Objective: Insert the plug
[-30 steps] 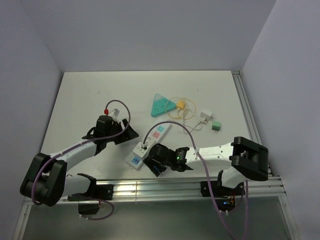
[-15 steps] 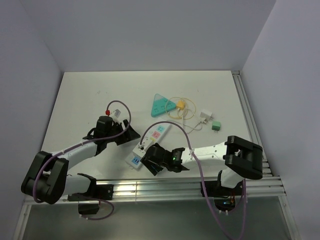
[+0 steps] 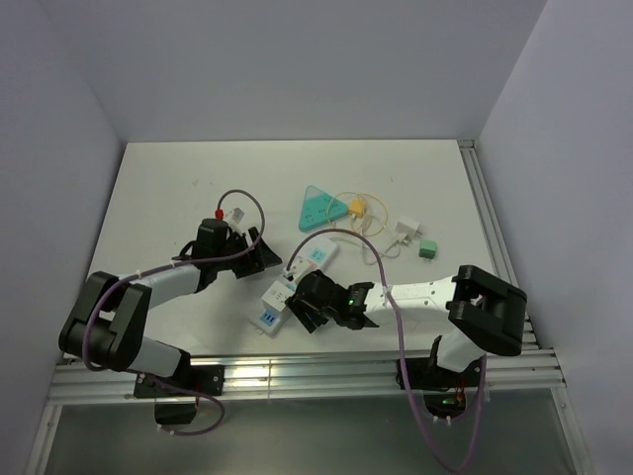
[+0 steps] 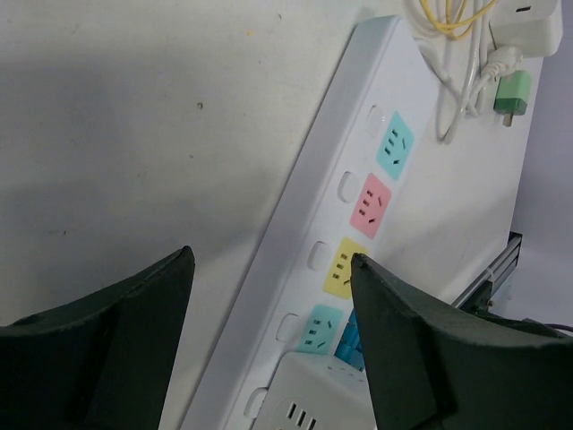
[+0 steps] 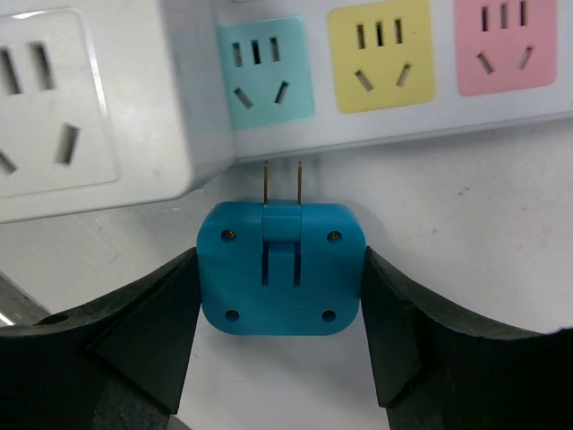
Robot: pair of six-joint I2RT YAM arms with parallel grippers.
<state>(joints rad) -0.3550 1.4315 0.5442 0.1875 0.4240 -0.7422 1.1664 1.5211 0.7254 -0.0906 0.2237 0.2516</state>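
Two arms reach across a white table toward a long white strip lying at a slant.

Left of the strip, the left gripper sits just beside its long edge. The overhead view does not show how its jaws stand. Its wrist view does: the left gripper has its jaws spread wide with nothing between the fingers, and the strip runs up the frame beyond them. That view also shows coloured sockets on the strip: teal, pink, yellow and teal. A white adapter sits at the strip's near end.

On the strip's right side, the right gripper sits low against the near end. From overhead its load is hidden. Its wrist view shows the right gripper clamping a blue plug, with a finger pressed on each side. The plug's two prongs point at the strip's side wall, just below the teal socket, and are not in any socket. The adapter is to the left.

Beyond the strip's far end lie a green triangle, a yellow cable, a white charger and a green block.
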